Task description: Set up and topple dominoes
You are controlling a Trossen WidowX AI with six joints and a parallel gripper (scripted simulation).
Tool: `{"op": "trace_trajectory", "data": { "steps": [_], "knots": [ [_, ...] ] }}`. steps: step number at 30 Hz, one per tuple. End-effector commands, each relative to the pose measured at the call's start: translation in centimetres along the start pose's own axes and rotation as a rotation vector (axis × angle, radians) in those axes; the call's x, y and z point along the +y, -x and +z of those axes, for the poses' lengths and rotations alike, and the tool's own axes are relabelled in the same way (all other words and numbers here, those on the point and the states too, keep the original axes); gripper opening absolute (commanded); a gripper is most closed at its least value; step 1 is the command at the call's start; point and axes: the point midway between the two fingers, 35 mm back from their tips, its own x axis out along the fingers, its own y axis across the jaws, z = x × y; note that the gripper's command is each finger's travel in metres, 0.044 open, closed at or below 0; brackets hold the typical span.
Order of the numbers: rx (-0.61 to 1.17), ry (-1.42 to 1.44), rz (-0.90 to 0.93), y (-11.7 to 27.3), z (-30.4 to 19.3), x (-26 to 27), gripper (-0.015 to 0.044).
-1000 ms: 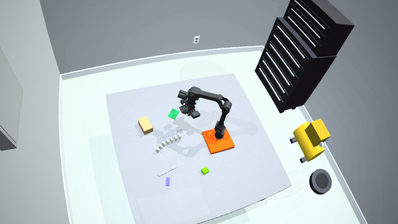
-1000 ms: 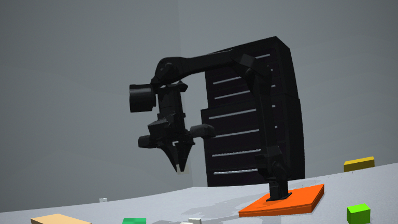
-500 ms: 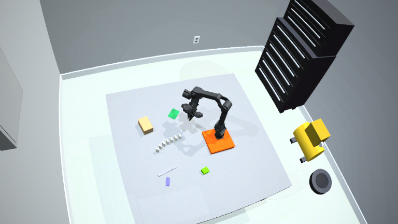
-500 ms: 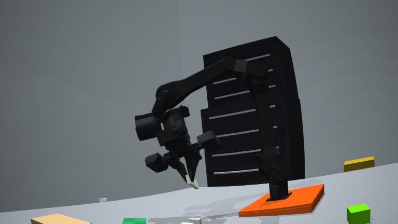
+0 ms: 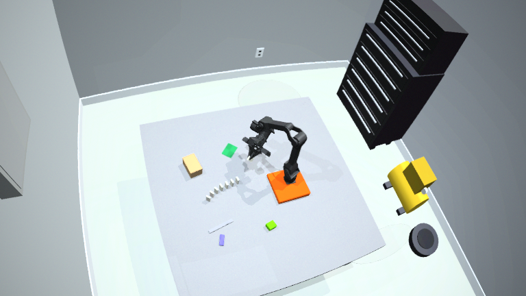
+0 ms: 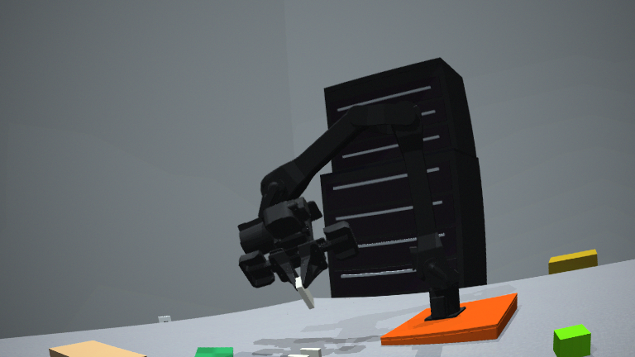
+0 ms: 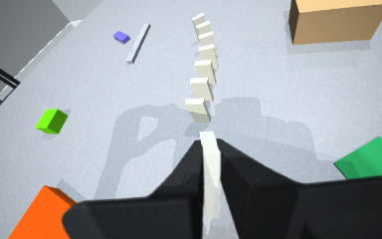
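Note:
My gripper is shut on a white domino, held tilted above the table. Several white dominoes stand in a gently curved row. The row's end nearest the robot base is one domino; the far end is another domino. In the wrist view the held domino appears just below the near end, with a gap between them. In the exterior view only domino tops show at the bottom edge.
A tan block and a green square lie on the row's one side. On the other are a thin grey bar, a purple block and a lime block. The robot base plate is orange.

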Motion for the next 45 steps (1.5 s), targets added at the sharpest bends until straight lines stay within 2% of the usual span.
{"op": "trace_trajectory", "data": {
  "steps": [1,17,38,45],
  "knots": [
    [-0.114,0.023,-0.033,0.3,-0.1,-0.2,0.0024],
    [-0.522,0.143,-0.320,3.5,-0.5,-1.1,0.0024],
    [-0.539,0.150,-0.339,3.7,-0.5,-1.1,0.0024],
    [-0.536,0.149,-0.338,2.5,-2.1,-2.0,0.0024]
  ]
}}
